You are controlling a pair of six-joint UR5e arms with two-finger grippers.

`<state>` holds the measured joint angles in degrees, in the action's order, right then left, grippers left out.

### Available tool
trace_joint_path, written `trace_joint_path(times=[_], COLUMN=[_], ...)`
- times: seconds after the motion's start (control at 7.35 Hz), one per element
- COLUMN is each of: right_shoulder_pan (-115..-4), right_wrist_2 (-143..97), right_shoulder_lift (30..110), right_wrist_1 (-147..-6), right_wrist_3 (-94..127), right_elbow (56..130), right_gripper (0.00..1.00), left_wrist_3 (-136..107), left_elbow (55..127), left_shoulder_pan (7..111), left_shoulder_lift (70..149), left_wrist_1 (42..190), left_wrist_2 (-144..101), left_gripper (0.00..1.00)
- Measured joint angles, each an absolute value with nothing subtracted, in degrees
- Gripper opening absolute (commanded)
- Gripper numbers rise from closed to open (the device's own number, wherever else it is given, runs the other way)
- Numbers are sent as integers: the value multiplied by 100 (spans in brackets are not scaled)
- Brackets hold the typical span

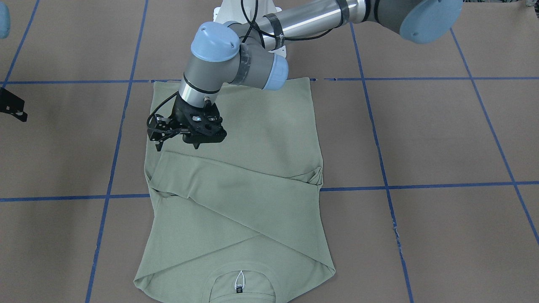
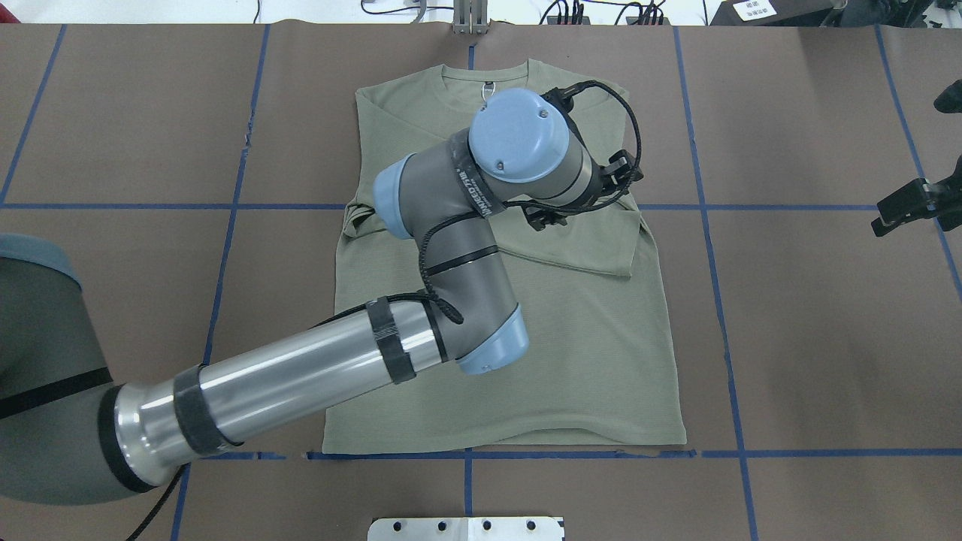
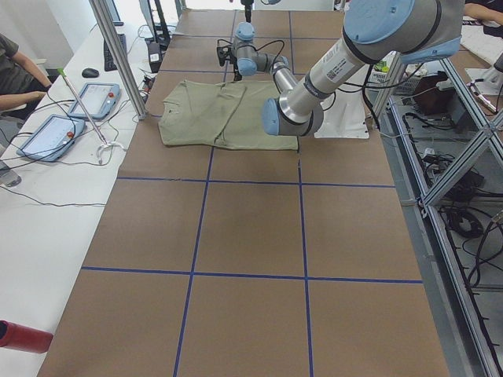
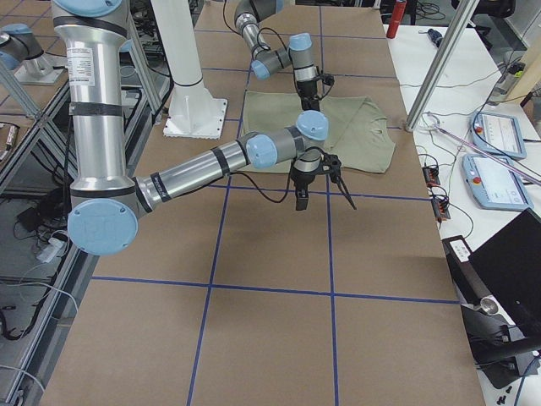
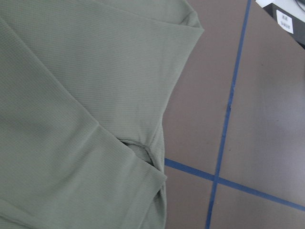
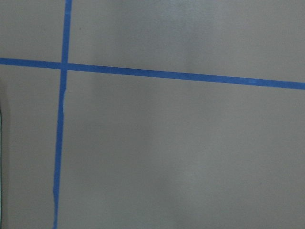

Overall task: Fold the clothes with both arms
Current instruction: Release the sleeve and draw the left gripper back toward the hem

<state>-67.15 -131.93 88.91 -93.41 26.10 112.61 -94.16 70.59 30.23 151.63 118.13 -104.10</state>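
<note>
Brown-covered worktop (image 2: 812, 338), divided into large squares by blue tape lines (image 2: 797, 207). One pale green shirt (image 2: 586, 361) lay flat on it near the centre, front uppermost, collar toward 12 o'clock and hem toward 6 o'clock in the overhead view. The hem ran just beside a cross line of tape, and a second cross line passed under the shirt at chest level. One sleeve (image 2: 601, 252) was folded across the body, its cuff at the 3 o'clock side. A dark neck label (image 1: 239, 288) showed inside the collar. A white base plate (image 2: 466, 528) sat on the worktop at 6 o'clock, apart from the hem.
</note>
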Motion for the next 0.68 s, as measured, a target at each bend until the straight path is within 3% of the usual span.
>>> trace_joint_path(times=[0.41,0.68], right_shoulder_pan=[-5681,-4863], right_wrist_2=[-12825,-12364], right_shoulder_lift=[8971,9185], right_wrist_1=[-7702,-7174], right_wrist_3=[4731,5833], right_elbow=[11296,11599], right_gripper=[100,100], left_wrist_3=[-8477,-8139], left_elbow=[9722,10824], left_shoulder_pan=[3093,3123], left_shoulder_lift=[13305,12466], left_wrist_1=[10501,9986], left_wrist_2=[-10524,-10527], left_gripper=[99,99])
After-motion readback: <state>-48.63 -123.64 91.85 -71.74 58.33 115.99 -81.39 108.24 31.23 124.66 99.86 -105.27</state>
